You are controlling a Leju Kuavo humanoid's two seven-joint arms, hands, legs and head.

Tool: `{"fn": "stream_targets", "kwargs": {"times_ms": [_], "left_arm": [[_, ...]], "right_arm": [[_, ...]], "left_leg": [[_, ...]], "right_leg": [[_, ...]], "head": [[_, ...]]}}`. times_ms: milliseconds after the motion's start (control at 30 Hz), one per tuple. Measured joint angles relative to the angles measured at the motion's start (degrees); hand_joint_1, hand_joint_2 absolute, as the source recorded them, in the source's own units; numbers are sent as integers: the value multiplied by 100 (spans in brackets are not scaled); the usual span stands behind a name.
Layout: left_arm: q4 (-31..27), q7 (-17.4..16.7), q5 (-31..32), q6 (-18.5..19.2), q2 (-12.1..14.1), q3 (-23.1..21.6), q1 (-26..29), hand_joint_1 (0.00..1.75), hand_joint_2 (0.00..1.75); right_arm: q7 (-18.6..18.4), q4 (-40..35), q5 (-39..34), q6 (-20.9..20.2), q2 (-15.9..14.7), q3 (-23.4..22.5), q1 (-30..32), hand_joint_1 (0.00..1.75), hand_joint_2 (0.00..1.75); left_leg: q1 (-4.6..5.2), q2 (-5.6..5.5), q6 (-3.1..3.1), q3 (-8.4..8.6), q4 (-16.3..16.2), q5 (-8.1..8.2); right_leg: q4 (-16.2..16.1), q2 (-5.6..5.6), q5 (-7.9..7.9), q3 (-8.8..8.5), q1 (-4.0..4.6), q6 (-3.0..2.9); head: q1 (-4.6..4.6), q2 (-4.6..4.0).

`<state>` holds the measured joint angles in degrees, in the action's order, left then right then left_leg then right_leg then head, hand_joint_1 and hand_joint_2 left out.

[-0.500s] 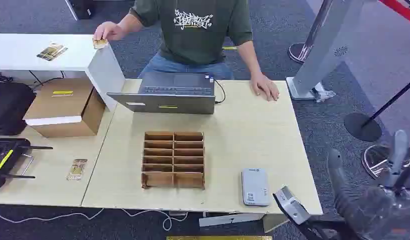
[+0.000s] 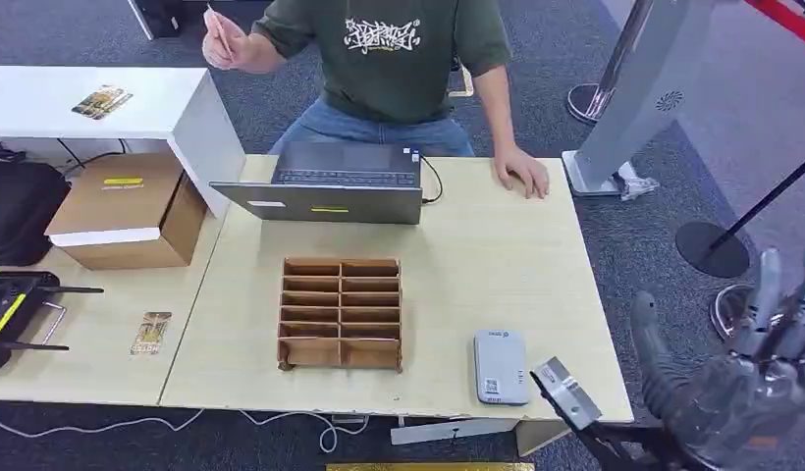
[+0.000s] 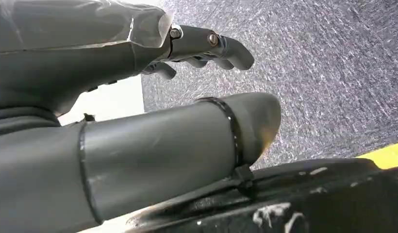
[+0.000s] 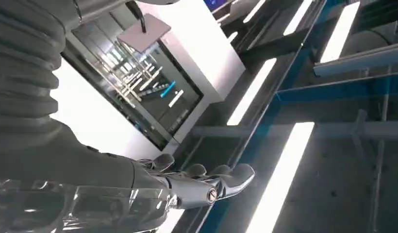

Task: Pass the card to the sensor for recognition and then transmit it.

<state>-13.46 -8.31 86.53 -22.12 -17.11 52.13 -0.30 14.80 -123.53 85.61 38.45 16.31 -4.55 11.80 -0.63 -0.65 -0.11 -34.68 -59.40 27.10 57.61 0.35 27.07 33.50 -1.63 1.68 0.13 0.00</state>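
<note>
The handover seems not begun: a person in a green shirt (image 2: pixel 403 59) holds the small thin card (image 2: pixel 218 25) high beyond the far left corner of the light wooden table (image 2: pixel 477 255). The grey flat sensor box (image 2: pixel 501 365) lies near the front edge. Next, the silver right hand (image 2: pixel 762 363), fingers apart and empty, must receive the card. The left hand (image 3: pixel 197 48) holds nothing, fingers loosely bent.

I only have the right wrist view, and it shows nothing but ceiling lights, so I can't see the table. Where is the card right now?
Observer: A person's hand holds the card up, beyond the far left corner of the table.
Operator: And the sensor?
Observer: The grey card reader lies flat near the table's front edge, right of the wooden divider tray.
Operator: Where is my right robot hand?
Observer: The right robot hand is off the table's right edge, spread open and empty.
</note>
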Motion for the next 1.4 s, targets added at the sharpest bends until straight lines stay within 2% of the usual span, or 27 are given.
{"fn": "stream_targets", "kwargs": {"times_ms": [100, 233, 367, 533, 600, 900, 1067, 1133, 1233, 1400], "left_arm": [[0, 22, -18, 0, 0, 0, 0, 0, 0], [0, 4, 56, 52, 0, 0, -13, 0, 0], [0, -15, 219, 127, 13, -15, -30, 0, 0], [0, -19, 223, 288, 81, -271, -107, 0, 0], [0, -48, 223, 313, 90, -383, -121, 0, 0], [0, 11, 223, 308, 184, -815, -136, 0, 0], [2, 4, 216, 330, 212, -892, -156, 0, 0], [2, 11, 212, 332, 219, -900, -171, 0, 0], [17, 197, 197, 328, 258, -911, -176, 0, 0], [35, 264, 184, 328, 328, -911, -175, 0, 0]], "right_arm": [[-142, 252, -4, 0, -22, 180, -84, 0, 175], [-714, 880, -26, 0, -155, 692, -413, 0, 175], [-874, 1415, -57, 0, -234, 999, -908, 0, 175], [-1097, 2318, -111, -26, -378, 1411, -1777, 0, 175], [-1137, 2663, -291, -199, -435, 1572, -2156, 0, 175], [-1329, 4260, -627, -1474, -535, 2313, -3913, 0, 175], [-1381, 5124, -783, -1915, -500, 2632, -4756, 0, 175], [-1405, 5439, -861, -2009, -450, 2727, -5035, 0, 175], [-1405, 5795, -1021, -2098, -365, 2844, -5335, 0, 175], [-1392, 6148, -1113, -2114, -253, 3025, -5592, 0, 175]], "left_leg": [[-1, 1, 0, -1, 1, 0], [-1, 1, -2, 3, 1, -2], [-1, 2, -3, 6, 1, -3], [-1, 1, -2, 6, 1, -12], [-1, 5, -2, 7, 1, -12], [-2, 8, -7, 8, 0, -17], [-2, 3, -7, 6, 0, -18], [-2, 2, -7, 6, 0, -18], [-2, 1, -7, 4, 0, -17], [-2, -1, -7, 3, 0, -17]], "right_leg": [[0, 2, 0, -2, 1, 0], [1, 0, 0, -3, 1, 0], [3, 6, -3, -4, 1, -3], [4, 3, -6, -5, 1, -3], [5, 11, -8, -5, 0, -3], [8, 13, -9, -3, 1, -4], [10, 9, -9, -3, 1, -4], [10, 8, -9, -2, 1, -4], [10, 6, -8, -2, 1, -4], [10, 4, -8, -1, 1, -3]], "head": [[2, 0], [0, 0], [0, 0], [0, 0], [-2, 0], [-2, 0], [0, 0], [0, 0], [0, 0], [0, 0]]}}
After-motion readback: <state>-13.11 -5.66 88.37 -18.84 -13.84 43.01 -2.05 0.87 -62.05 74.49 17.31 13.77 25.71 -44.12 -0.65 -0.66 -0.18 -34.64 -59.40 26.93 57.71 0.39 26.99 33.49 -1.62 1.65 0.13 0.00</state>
